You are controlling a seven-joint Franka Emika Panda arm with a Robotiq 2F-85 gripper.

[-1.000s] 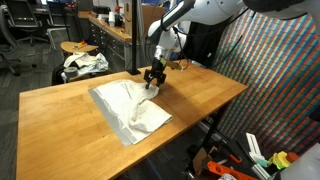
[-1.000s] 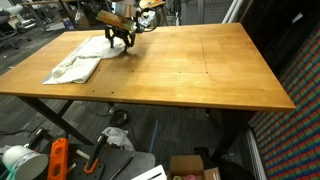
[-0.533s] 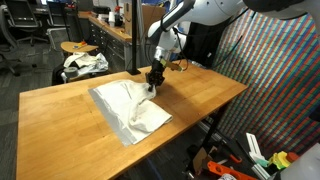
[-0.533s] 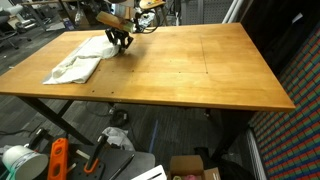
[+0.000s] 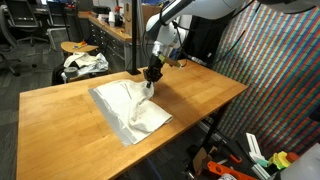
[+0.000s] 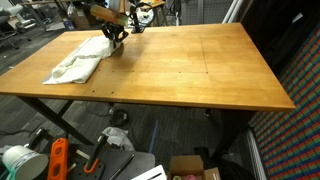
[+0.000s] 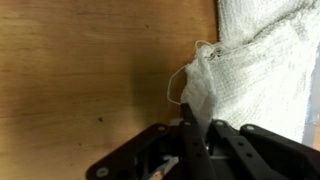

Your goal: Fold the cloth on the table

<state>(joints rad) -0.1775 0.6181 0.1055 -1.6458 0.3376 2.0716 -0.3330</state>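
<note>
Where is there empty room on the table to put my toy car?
The wide bare wood of the table beside the cloth is free. It is crowded at the cloth's corner, where the gripper pinches it.

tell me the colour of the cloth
The cloth is white, clearest in the wrist view.

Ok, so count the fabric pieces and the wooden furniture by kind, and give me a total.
white cloth: 1
fabric bundle: 1
wooden table: 1
round wooden stool: 1
Total: 4
</note>
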